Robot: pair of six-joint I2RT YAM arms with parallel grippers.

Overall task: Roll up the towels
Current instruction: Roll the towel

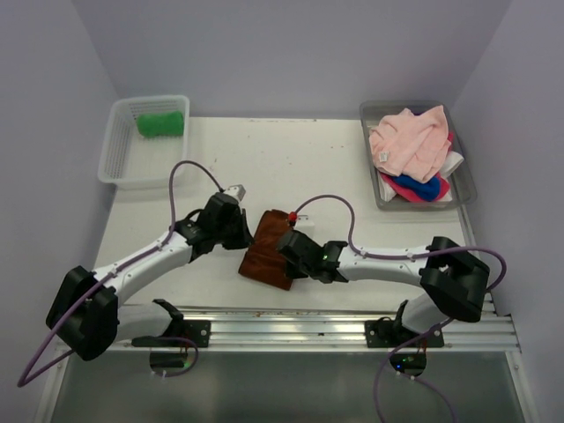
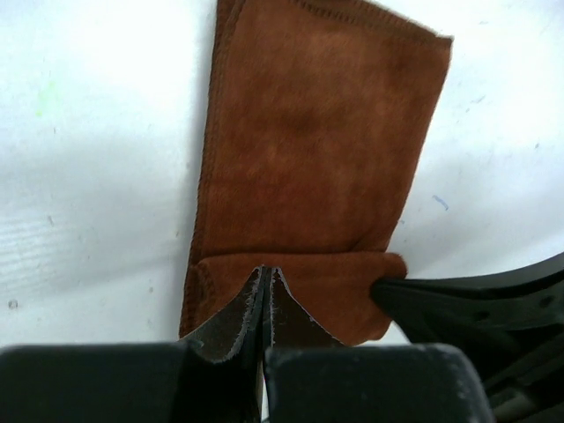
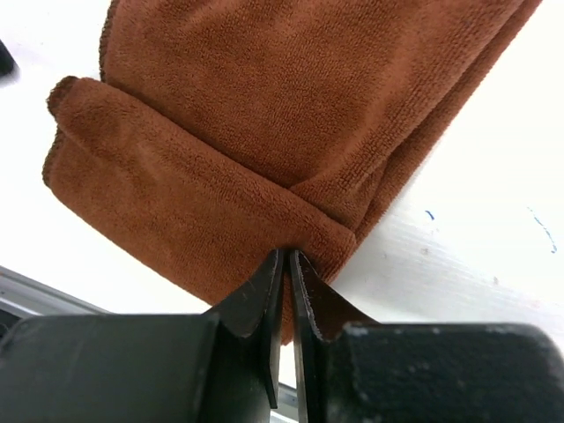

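Brown towel [image 1: 264, 258] sits mid-desk [image 1: 308, 159], folded into a strip with its near end turned over once. It's soft, light, floppy terry, so I'd grab that turned edge at both corners. Left gripper [image 2: 266, 275] is closed, tips hovering above the fold. Right gripper [image 3: 287, 257] looks pinched on its corner. Both arms reach in low, angled toward each other.

A rust-brown towel [image 2: 308, 150] flat on the table [image 2: 88, 176], closed left pincer [image 2: 267, 273] above its folded near edge.
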